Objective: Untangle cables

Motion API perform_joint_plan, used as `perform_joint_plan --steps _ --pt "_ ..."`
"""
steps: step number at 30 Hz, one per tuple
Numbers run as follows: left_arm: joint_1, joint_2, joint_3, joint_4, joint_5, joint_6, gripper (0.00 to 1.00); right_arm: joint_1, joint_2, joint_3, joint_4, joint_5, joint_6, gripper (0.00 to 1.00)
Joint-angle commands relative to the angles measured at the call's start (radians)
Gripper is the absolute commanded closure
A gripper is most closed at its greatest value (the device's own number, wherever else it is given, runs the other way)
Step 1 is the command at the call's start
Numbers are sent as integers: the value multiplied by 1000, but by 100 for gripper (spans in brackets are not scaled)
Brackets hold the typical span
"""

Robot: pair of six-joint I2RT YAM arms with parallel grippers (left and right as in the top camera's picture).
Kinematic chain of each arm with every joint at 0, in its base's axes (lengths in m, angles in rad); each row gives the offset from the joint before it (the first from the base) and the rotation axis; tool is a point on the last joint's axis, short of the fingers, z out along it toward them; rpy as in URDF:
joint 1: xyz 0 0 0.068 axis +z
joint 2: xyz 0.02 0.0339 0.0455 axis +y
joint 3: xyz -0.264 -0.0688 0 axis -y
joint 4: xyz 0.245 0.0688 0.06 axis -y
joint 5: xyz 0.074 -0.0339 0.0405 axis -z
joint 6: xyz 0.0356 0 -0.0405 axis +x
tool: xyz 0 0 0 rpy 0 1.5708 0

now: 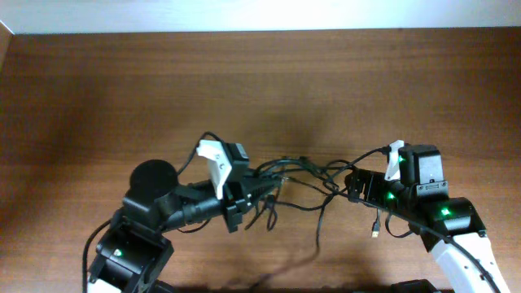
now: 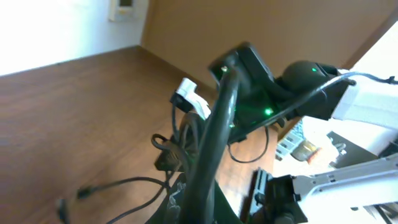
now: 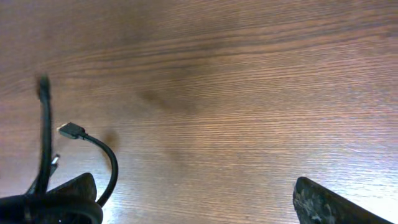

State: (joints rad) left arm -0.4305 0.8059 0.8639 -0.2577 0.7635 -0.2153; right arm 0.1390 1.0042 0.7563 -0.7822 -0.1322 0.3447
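Thin black cables (image 1: 303,175) hang in a tangle above the wooden table between my two grippers. My left gripper (image 1: 242,194) is shut on a strand of the cables. In the left wrist view that strand (image 2: 214,134) rises taut from the jaws (image 2: 199,208) toward the right arm. My right gripper (image 1: 353,185) sits at the tangle's right end. In the right wrist view its fingers (image 3: 199,208) are wide apart, and a cable (image 3: 109,165) with a small plug curls round the left finger. A metal-tipped plug (image 1: 375,229) hangs below the right gripper.
The wooden table (image 1: 260,81) stretches far behind the tangle. The left arm's base (image 1: 130,248) fills the lower left and the right arm (image 1: 452,228) the lower right. Loose cable ends (image 2: 93,190) hang in the air in the left wrist view.
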Motion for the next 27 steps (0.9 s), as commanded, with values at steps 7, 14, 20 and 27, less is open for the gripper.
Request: perform_joint_plan --steps 7,14,20,27 --pt "209 -69 79 -61 38 -8 100 -17 19 -23 -22 197 44 1" --pt "335 -69 79 -112 60 -8 100 -17 19 -23 -35 224 57 1" --pt "430 -69 79 -178 60 -8 100 -17 19 -23 -38 223 57 1" --pt "489 -69 79 -228 60 -8 100 -17 19 -23 -34 223 65 1"
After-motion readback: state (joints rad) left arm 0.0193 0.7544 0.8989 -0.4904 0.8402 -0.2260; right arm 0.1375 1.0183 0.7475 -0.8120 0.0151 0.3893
